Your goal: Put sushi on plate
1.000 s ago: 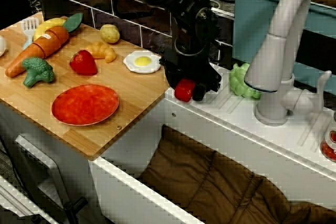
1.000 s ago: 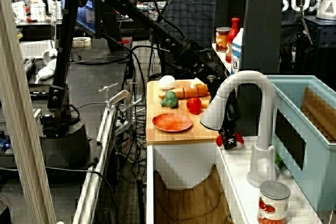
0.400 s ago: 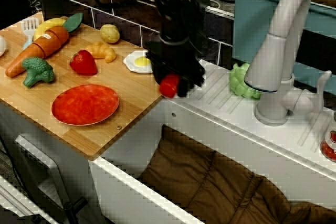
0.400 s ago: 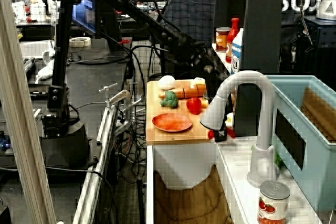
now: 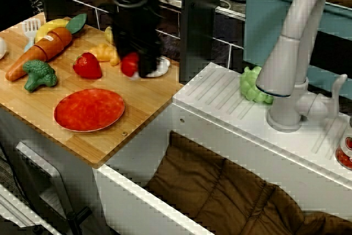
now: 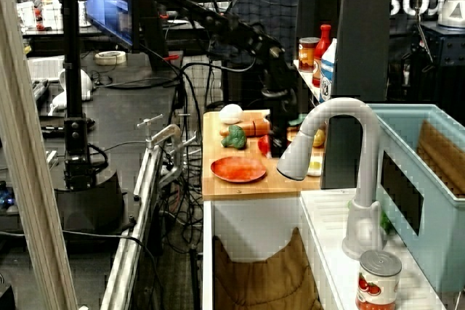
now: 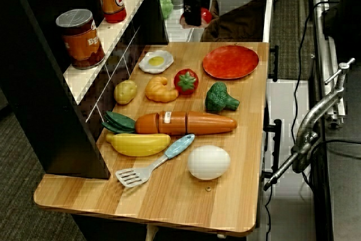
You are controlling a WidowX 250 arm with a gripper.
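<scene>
From the view over the counter, the gripper (image 5: 135, 65) hangs above the wooden board (image 5: 140, 100), jaws clenched on the sushi (image 5: 130, 64), which is off the board's surface, just in front of the fried egg (image 5: 159, 65). The plate (image 5: 89, 109) lies nearer the board's front edge, apart from the sushi, the strawberry (image 5: 87, 65) behind it.

From the side, the gripper shows just left of the faucet's spout.

From the board's far end, the sushi (image 7: 206, 15) shows beyond the plate (image 7: 230, 61), in the gripper (image 7: 197, 16).
</scene>
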